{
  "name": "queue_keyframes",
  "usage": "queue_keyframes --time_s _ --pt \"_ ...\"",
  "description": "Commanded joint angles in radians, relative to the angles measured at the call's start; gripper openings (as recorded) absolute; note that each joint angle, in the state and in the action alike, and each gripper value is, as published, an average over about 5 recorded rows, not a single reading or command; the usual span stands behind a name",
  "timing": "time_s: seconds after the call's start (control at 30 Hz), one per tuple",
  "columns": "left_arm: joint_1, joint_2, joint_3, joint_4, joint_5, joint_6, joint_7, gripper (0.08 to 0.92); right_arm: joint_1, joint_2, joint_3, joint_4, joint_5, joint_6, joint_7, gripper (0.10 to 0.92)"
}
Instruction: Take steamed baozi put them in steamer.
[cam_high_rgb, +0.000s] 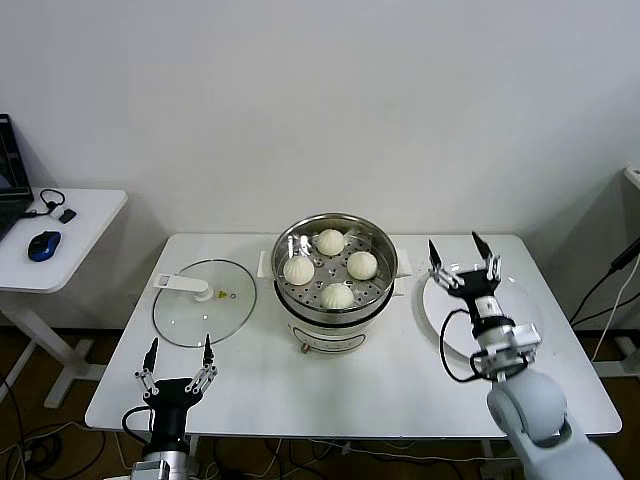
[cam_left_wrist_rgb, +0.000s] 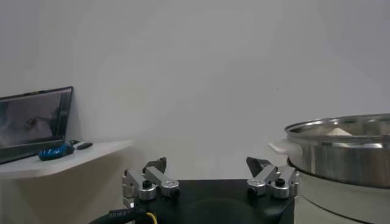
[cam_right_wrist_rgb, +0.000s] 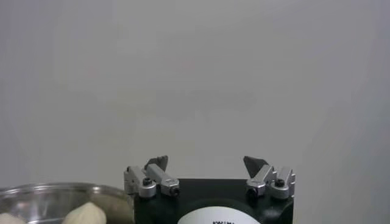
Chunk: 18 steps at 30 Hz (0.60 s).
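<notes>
The steamer (cam_high_rgb: 384, 246), a shiny steel pot on a white base, stands mid-table with several cream baozi (cam_high_rgb: 337, 296) resting on its perforated tray. My right gripper (cam_high_rgb: 456, 250) hovers open and empty to the right of the pot, above a white plate (cam_high_rgb: 525, 300). In the right wrist view the open right gripper (cam_right_wrist_rgb: 206, 161) points at the wall, with the steamer rim (cam_right_wrist_rgb: 55, 190) and a baozi (cam_right_wrist_rgb: 85, 214) off to one side. The left gripper (cam_high_rgb: 180, 348) is parked open near the table's front left edge. The left wrist view shows the left gripper (cam_left_wrist_rgb: 207, 164) empty, beside the steamer (cam_left_wrist_rgb: 341, 155).
A flat glass lid (cam_high_rgb: 203, 302) with a white handle lies left of the steamer. A side table (cam_high_rgb: 70, 260) on the far left carries a blue mouse (cam_high_rgb: 44, 245) and a laptop (cam_left_wrist_rgb: 33, 122). A wall closes off the back.
</notes>
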Motion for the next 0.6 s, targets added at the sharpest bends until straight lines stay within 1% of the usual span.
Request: queue_keyframes --time_s 0.03,0.3,0.6 --pt "0.014 -0.003 0.007 -0.01 0.009 -0.006 -0.002 0.823 -0.44 0.289 0.174 0.045 -0.088 0.224 -0.041 0.823" --pt "0.018 -0.008 0.024 -0.012 0.028 -0.009 -0.003 0.823 -0.485 0.331 0.156 0.02 -0.108 0.31 -0.029 0.823" --pt "0.026 -0.009 0.032 -0.01 0.038 -0.013 -0.006 0.823 -0.482 0.34 0.14 0.011 -0.115 0.324 -0.025 0.823"
